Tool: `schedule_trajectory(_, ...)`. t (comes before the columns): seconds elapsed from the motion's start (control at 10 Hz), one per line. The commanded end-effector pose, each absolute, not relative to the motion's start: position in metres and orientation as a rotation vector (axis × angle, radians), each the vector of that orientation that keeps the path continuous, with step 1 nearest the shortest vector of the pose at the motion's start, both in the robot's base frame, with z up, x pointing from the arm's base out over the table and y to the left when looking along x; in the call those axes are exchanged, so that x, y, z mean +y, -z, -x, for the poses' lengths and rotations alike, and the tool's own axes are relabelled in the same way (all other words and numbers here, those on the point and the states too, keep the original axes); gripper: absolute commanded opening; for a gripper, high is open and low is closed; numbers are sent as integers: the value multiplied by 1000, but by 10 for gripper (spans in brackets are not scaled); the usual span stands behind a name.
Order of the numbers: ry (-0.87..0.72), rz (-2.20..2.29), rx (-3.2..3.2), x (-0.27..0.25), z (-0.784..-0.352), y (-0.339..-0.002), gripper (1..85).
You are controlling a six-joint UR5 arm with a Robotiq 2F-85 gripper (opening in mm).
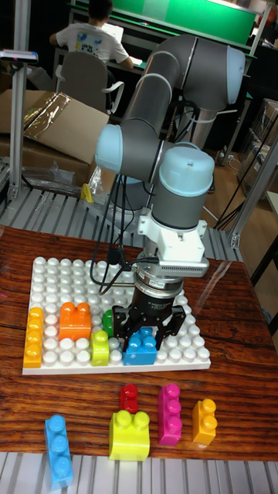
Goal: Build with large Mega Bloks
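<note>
We see the hand (142, 336) clamped on a blue block (140, 347), fingers on either side, low over the front edge of the white studded baseplate (69, 282). Just beside it sit a lime block (100, 347) and a green one (108, 319); farther off, orange (75, 319) and yellow-orange (34, 336) blocks. In front, on the desk (232, 309), lie loose red (129, 397), yellow (128, 434), magenta (169, 414), orange (204, 421) and light blue (58, 450) blocks.

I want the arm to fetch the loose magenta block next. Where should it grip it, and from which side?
Come from straight above and close the fingers across the long side walls of the tall magenta plastic block. It probably lies flat, studs up, lengthwise toward the camera, but the small red block and big yellow block crowd its left side.
</note>
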State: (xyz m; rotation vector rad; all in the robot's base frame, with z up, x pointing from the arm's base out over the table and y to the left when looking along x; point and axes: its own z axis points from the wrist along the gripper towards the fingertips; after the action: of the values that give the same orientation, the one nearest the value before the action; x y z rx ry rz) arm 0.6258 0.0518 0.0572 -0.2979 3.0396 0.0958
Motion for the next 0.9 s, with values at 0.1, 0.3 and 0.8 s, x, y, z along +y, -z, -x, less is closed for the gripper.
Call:
schedule_trajectory(0.1, -147, 349, 2997, 55, -635, -56, 483)
schedule_trajectory(0.3, -151, 363, 2985, 49, -641, -55, 493)
schedule_trajectory(0.8, -191, 375, 2911, 52, -659, -50, 553)
